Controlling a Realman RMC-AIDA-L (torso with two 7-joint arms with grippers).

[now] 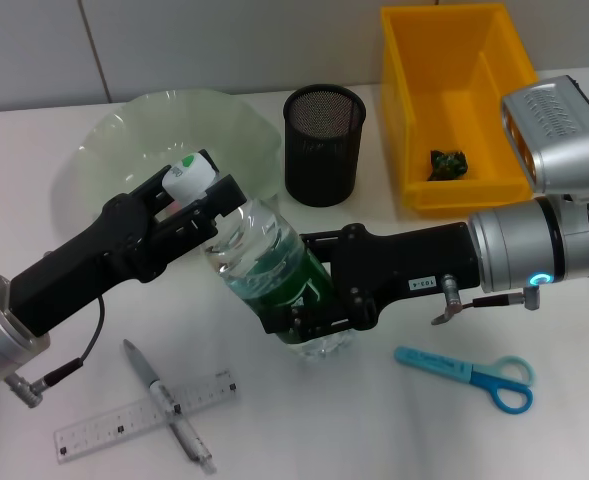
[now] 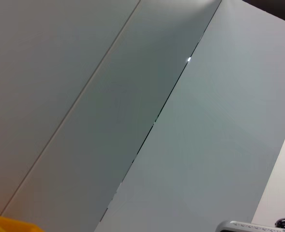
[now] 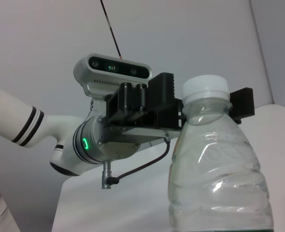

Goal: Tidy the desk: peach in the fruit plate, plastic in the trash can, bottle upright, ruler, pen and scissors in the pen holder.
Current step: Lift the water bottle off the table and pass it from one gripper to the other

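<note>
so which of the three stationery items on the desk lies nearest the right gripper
The blue-handled scissors, just below the right gripper's arm; the clear ruler and grey pen lie crossed further left.

Yellow bin (image 1: 414, 120), black mesh holder (image 1: 323, 145)

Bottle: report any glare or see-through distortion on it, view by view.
Head view: the bottle shows bright highlights on its clear shoulder, the desk warped through it. Right wrist view: the bottle looms close, its ribs catching soft reflections. Left wrist view: only wall panels, no bottle.
</note>
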